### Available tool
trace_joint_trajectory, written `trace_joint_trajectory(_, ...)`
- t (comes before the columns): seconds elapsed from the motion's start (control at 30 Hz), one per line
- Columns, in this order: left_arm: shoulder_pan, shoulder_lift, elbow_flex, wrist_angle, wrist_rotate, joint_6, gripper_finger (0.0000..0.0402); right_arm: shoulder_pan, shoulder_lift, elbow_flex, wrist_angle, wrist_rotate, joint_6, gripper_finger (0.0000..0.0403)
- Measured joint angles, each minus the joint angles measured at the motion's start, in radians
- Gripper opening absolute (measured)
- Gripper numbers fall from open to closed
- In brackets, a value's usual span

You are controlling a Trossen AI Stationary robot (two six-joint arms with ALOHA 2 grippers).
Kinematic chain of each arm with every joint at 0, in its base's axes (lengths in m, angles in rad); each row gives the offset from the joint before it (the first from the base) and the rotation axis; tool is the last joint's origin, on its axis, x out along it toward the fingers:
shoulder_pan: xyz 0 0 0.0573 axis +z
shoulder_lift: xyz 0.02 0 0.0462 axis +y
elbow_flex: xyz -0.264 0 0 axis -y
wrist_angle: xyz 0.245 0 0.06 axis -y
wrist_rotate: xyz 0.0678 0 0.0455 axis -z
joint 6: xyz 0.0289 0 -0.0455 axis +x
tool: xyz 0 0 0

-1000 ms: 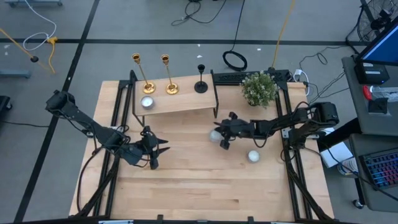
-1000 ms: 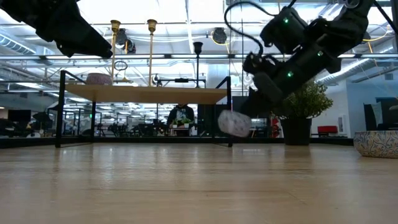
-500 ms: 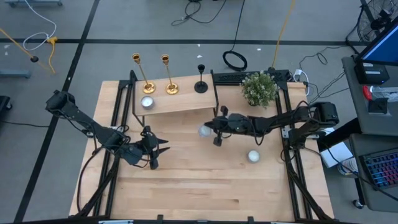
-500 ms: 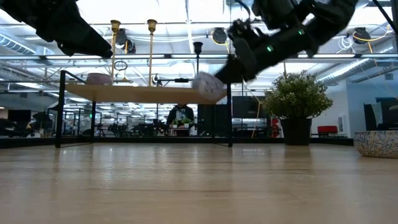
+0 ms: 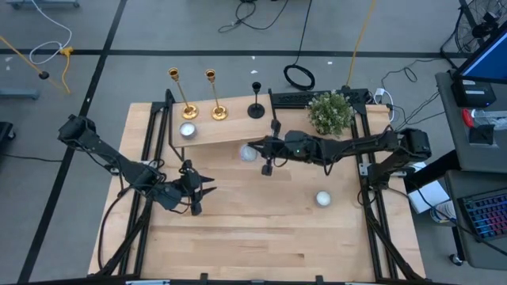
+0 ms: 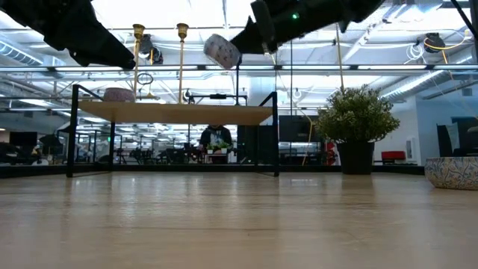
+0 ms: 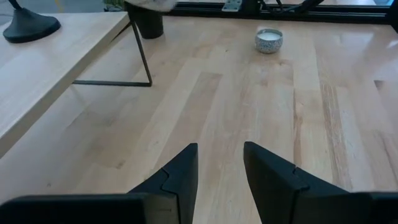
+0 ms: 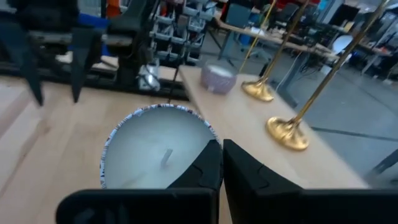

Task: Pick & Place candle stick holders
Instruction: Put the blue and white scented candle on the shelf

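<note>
Above the shelf's front edge, my right gripper (image 5: 255,151) pinches a candle (image 8: 158,153).
My fingers hide part of its rim. Two gold holders (image 5: 184,96) and the black holder (image 5: 256,101) stand on the shelf (image 5: 230,131). My left gripper (image 7: 219,167) hangs spread.

Robotics lab: floor cables (image 5: 261,14), monitor (image 5: 485,54), workstations behind.

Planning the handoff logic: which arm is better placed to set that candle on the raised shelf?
The right. Its gripper already holds the candle raised beside the shelf. The left gripper hangs empty and open over the table, farther from the shelf.
</note>
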Motion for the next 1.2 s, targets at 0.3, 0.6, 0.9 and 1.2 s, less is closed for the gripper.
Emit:
trace_joint_trajectory(0.3, 0.037, 0.000, 0.000, 0.027, 0.027, 0.080, 0.0136, -0.065, 0.083, 0.127, 0.002, -0.062, -0.057, 0.0002)
trace_joint_trajectory(0.6, 0.079, 0.000, 0.000, 0.044, 0.062, 0.160, 0.0136, -0.138, 0.240, 0.294, 0.001, -0.077, -0.071, 0.0002)
trace_joint_trajectory(0.9, 0.077, 0.000, 0.000, 0.042, 0.097, 0.161, 0.0136, -0.184, 0.365, 0.360, 0.017, -0.077, -0.069, 0.0002)
trace_joint_trajectory(1.2, 0.077, 0.000, 0.000, 0.042, 0.103, 0.157, 0.0136, -0.208, 0.426, 0.362, 0.098, -0.078, -0.055, 0.0002)
